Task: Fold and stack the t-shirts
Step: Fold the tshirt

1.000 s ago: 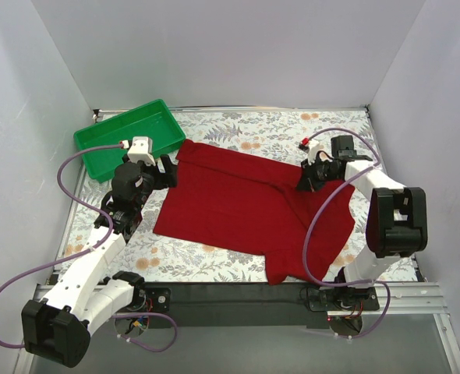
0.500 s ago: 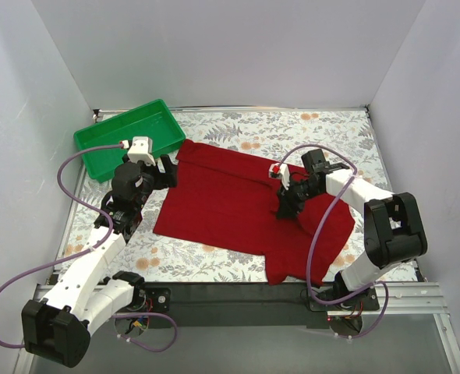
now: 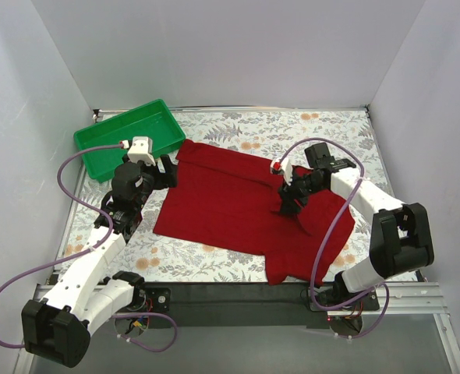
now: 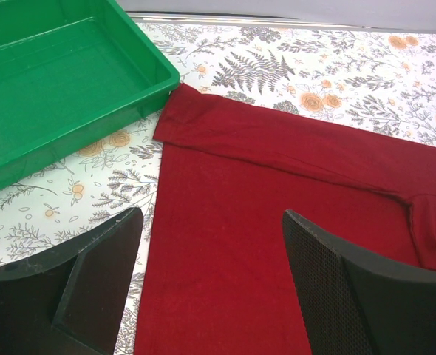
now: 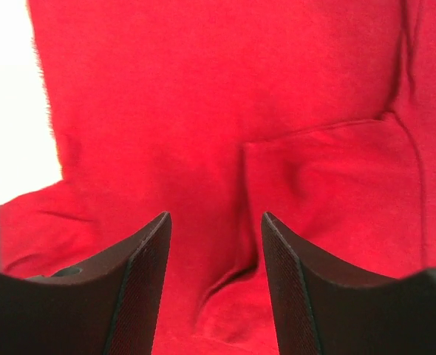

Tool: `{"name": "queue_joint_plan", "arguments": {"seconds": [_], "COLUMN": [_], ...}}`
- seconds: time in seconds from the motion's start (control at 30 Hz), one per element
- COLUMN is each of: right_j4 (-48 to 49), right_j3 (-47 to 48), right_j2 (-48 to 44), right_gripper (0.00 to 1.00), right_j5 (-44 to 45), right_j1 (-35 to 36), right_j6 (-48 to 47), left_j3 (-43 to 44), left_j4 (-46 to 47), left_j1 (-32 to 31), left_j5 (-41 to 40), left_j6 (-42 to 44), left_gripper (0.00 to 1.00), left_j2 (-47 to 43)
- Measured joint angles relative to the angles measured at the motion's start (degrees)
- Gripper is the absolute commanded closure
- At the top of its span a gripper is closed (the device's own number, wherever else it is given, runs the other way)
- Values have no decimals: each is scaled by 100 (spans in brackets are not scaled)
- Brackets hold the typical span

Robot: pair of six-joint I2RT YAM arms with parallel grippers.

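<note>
Dark red t-shirt (image 3: 222,206) is lying spread across the middle of the flowered table (image 3: 323,128). Its far left corner is reaching almost to the green tray (image 3: 129,134), which is sitting at the table's far left. On the right side the cloth is lying doubled over itself in a rounded flap.

The left gripper (image 3: 168,173) is hovering at the shirt's left edge. In the left wrist view its fingers (image 4: 100,274) are standing wide apart, with the cloth's edge running below the gap between them and nothing held. One finger is hanging over the bare table, the other over red fabric.

The right gripper (image 3: 286,206) is pointing down onto the shirt just left of the doubled flap. In the right wrist view its fingers (image 5: 140,281) are standing a narrow way apart. Rumpled red fabric is filling the gap, but whether they are pinching it cannot be told.
</note>
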Motion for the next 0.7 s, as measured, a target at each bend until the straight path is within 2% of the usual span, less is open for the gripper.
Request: {"name": "queue_joint_plan", "arguments": {"seconds": [0.27,0.57,0.67,0.7], "right_j4": [474,730,791,798], "right_j3": [186,337,354,358], "right_j2": [680,1250,1290,1305], "right_gripper": [52,54,60,64], "right_j5": [986,1805,1930,1965], "right_j1": [680,918,1012,1036], "right_j6": [393,702,734,743], "left_j3": [0,0,0,0], "left_j4": [0,0,0,0], "left_j1": [-2,-2,-2,-2], "left_j5": [22,96,105,105], "left_j6": [0,0,-2,-2], "left_gripper": [30,30,30,30], "left_j2": [15,22,24,24]}}
